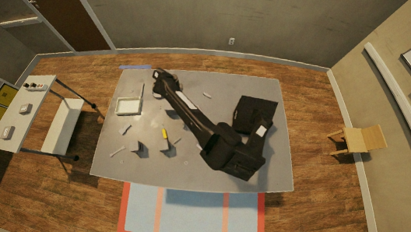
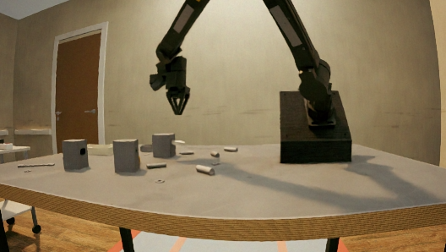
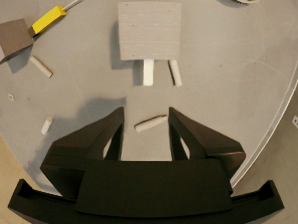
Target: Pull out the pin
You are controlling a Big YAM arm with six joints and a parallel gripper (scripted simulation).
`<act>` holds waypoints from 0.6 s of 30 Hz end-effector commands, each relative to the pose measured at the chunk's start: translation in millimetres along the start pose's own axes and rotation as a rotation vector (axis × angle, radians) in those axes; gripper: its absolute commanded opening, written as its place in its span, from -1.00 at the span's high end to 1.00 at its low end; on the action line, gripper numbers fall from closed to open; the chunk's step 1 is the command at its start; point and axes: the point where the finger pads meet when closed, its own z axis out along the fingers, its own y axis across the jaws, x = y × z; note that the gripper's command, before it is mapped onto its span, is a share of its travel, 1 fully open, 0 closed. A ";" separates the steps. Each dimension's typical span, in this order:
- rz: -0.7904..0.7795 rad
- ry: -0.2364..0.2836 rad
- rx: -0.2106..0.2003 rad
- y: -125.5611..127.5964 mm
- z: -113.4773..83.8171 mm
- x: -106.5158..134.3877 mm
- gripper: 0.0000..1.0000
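A grey block (image 2: 163, 145) (image 3: 150, 31) stands upright; in the top view the arm hides part of it. A short white pin (image 2: 179, 142) (image 3: 148, 73) sticks out sideways from one face of this block. My gripper (image 2: 178, 113) (image 3: 146, 113) is partly open, with nothing between its fingers. It points down, well above the table and the block. In the wrist view the pin lies ahead of the gap between the fingertips, roughly in line with it. The pin's far end inside the block is hidden.
Two other grey blocks (image 2: 75, 155) (image 2: 126, 156) stand nearby, one with a dark hole. A yellow-handled tool (image 1: 164, 133) (image 3: 49, 20) is beside one. Loose pegs (image 3: 151, 123) (image 3: 175, 73) (image 3: 41, 66) lie around the pin's block. A shallow tray (image 1: 128, 113) sits at the left.
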 end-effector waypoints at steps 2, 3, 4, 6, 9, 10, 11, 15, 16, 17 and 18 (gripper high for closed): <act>0.007 0.009 -0.004 -2.9 2.0 4.3 0.21; 0.007 0.009 -0.004 -2.9 2.0 4.3 0.21; 0.007 0.009 -0.004 -2.9 2.0 4.3 0.21; 0.010 0.013 -0.006 -3.6 4.3 5.0 0.21; 0.011 0.015 -0.007 -3.9 5.3 5.2 0.21; 0.013 0.017 -0.008 -4.3 6.8 5.4 0.21; 0.016 0.020 -0.009 -4.8 8.7 5.8 0.21; 0.021 0.027 -0.012 -6.1 12.9 6.7 0.21; 0.021 0.027 -0.012 -6.1 13.0 6.7 0.21; 0.022 0.029 -0.012 -6.3 13.8 6.8 0.21; 0.024 0.031 -0.013 -6.7 15.2 7.1 0.21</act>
